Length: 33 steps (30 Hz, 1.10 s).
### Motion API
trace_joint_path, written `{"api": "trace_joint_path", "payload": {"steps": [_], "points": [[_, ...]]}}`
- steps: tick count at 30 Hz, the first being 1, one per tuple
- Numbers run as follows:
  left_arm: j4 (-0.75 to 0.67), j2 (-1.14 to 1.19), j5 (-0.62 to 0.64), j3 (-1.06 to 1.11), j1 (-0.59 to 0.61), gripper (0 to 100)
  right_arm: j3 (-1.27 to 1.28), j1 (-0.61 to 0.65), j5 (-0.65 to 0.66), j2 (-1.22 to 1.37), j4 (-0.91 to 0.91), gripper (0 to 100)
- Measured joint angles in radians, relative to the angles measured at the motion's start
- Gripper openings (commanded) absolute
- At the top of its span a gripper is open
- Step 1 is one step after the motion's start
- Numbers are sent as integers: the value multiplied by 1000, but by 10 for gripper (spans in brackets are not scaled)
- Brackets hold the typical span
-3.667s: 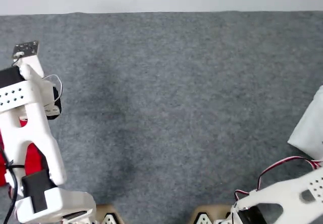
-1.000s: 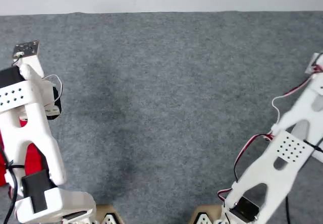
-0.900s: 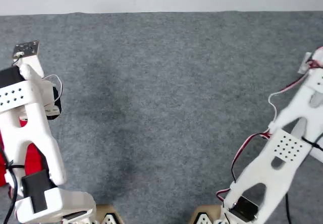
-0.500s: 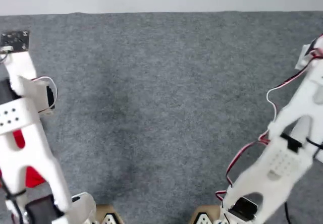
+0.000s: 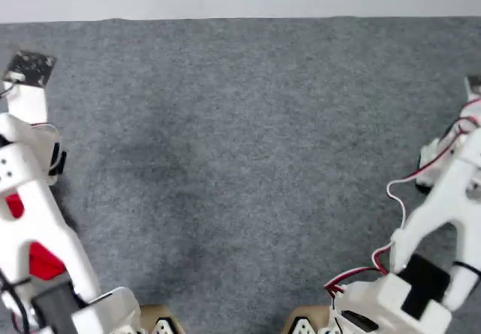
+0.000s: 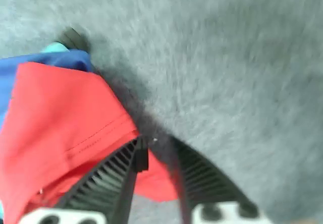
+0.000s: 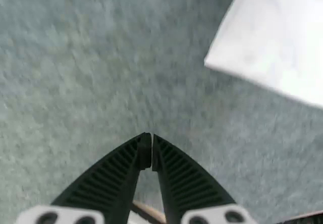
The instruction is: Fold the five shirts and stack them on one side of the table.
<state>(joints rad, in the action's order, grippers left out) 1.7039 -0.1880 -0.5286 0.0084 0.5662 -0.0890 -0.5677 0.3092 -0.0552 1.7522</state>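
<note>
Left wrist view: we log the left end effector (image 6: pixel 157 151) with its jaws a narrow gap apart, over the edge of a red shirt (image 6: pixel 60 128), with red cloth showing between the fingers; we cannot tell whether they touch it. A blue shirt (image 6: pixel 40 65) lies under the red one, beyond the tips, on the grey surface (image 6: pixel 227 57). Right wrist view: the right end effector (image 7: pixel 151 151) has its jaws closed on nothing, and a white shirt (image 7: pixel 272 42) lies ahead of its tips, off to one side.
</note>
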Motion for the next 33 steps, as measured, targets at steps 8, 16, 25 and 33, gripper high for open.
{"api": "trace_joint_path", "payload": {"steps": [8,16,25,33], "points": [[-6,203,-376,-164,143,225,143,-117,63,-78,0,10],[-6,486,-563,-396,206,225,173,-153,71,-192,0,10],[15,644,-654,-500,226,225,173,-153,71,-282,2,10],[21,644,-657,-479,222,226,173,-153,72,-282,2,10]]}}
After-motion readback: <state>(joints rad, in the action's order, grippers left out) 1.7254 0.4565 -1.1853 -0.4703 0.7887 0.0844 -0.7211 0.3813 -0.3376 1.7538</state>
